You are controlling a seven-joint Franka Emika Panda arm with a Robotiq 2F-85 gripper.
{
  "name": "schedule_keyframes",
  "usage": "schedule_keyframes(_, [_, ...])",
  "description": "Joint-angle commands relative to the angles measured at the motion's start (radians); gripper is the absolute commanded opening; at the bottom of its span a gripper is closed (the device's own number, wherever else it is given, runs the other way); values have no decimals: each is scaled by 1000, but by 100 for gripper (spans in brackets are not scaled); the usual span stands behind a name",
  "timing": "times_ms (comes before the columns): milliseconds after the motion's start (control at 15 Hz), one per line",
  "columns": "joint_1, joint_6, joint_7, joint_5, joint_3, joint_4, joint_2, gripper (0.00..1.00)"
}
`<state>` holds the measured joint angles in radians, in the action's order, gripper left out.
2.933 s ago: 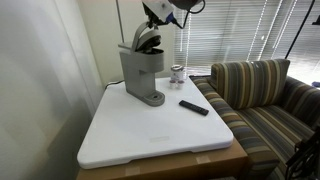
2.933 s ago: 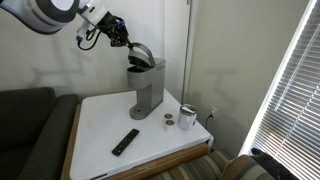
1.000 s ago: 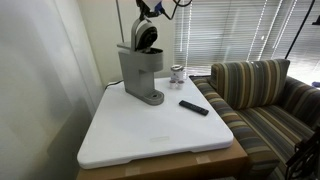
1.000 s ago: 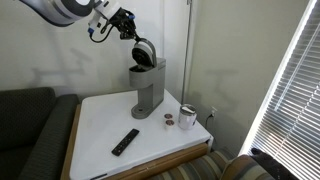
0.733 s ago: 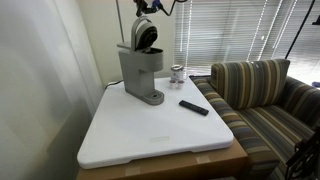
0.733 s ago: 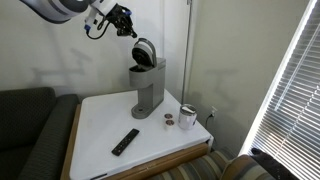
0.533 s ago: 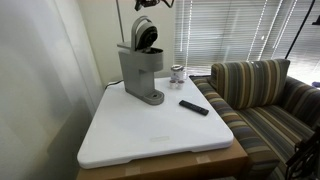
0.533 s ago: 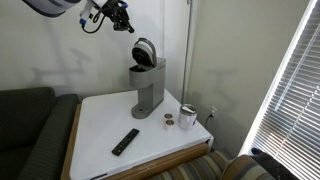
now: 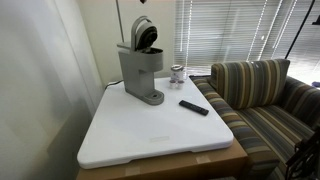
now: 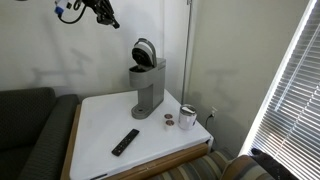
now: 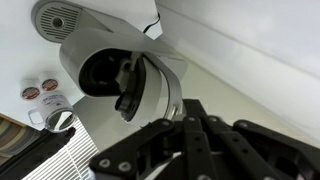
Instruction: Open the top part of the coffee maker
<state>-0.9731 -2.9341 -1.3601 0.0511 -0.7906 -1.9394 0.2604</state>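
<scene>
The grey coffee maker (image 9: 143, 76) stands at the back of the white table in both exterior views (image 10: 148, 88). Its top part (image 9: 146, 34) stands raised upright on its hinge, dark round underside showing (image 10: 144, 52). My gripper (image 10: 104, 17) is high above and off to the side of the machine, touching nothing. In the wrist view the gripper (image 11: 196, 128) comes in from the bottom, fingers together and empty, and looks down on the coffee maker (image 11: 95, 48), its open head and its raised top part (image 11: 140, 88).
A white mug (image 9: 177, 73) and a black remote (image 9: 194, 107) lie on the white table (image 9: 150, 135) beside the machine. A striped sofa (image 9: 265, 95) stands by the table's side. Window blinds (image 9: 240, 30) and a wall are behind.
My gripper has lifted up and away from the lid, leaving one exterior view. The lid has swung further up, from half open to upright. Nothing else moved.
</scene>
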Motion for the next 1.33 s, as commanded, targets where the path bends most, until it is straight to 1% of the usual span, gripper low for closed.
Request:
schedule_keyframes(0, [-46, -17, 44, 81, -27, -142, -138, 32])
schedule_keyframes(200, [-60, -40, 32, 154, -42, -194, -185, 55])
schedule_keyframes(400, [-71, -45, 5, 223, -49, -222, -217, 76])
schedule_keyframes(600, [-78, -50, -59, 297, -56, -234, -231, 97])
schedule_keyframes(733, [-78, -57, -113, 347, -55, -239, -240, 100])
schedule_keyframes(867, [-78, -70, -160, 377, -50, -241, -244, 100])
schedule_keyframes(933, [-79, -81, -179, 372, -43, -250, -250, 100])
schedule_keyframes(1000, [-69, -52, -145, 346, -39, -211, -212, 100])
schedule_keyframes(1267, [-77, -60, -163, 347, -39, -218, -216, 100])
